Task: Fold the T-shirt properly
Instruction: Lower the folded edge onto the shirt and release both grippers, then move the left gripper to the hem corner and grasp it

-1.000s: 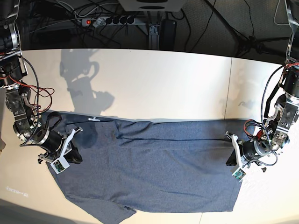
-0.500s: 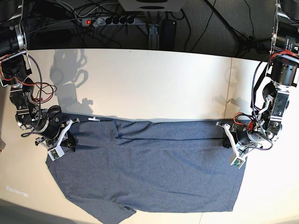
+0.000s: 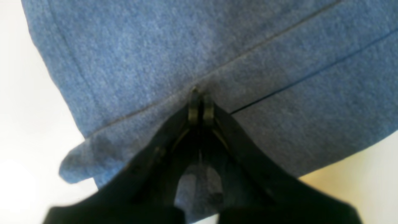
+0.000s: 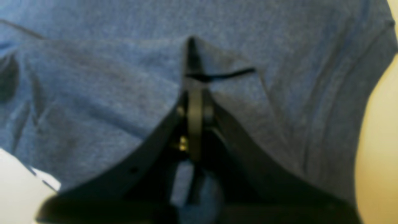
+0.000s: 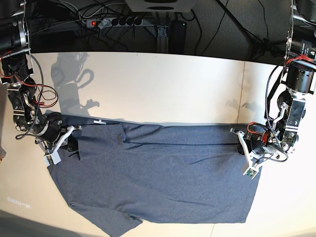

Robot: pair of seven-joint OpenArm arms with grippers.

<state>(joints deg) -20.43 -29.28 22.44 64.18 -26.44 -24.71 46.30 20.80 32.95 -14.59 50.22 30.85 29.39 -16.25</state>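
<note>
T-shirt (image 5: 158,173), blue-grey, spread on white bench (image 5: 163,84); left pincer (image 3: 199,102) and right pincer (image 4: 192,93) each clenched on its upper folded edge, drawn farther back than a second ago, fold advancing.

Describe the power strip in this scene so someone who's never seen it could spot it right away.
Start at the white table where the blue-grey T-shirt lies, then look past its far edge into the dark floor area full of cables. The power strip lies there toward the left, a long black bar with a row of round sockets. Its glowing red switch at one end sets it apart from the tangle of black wires around it.
</note>
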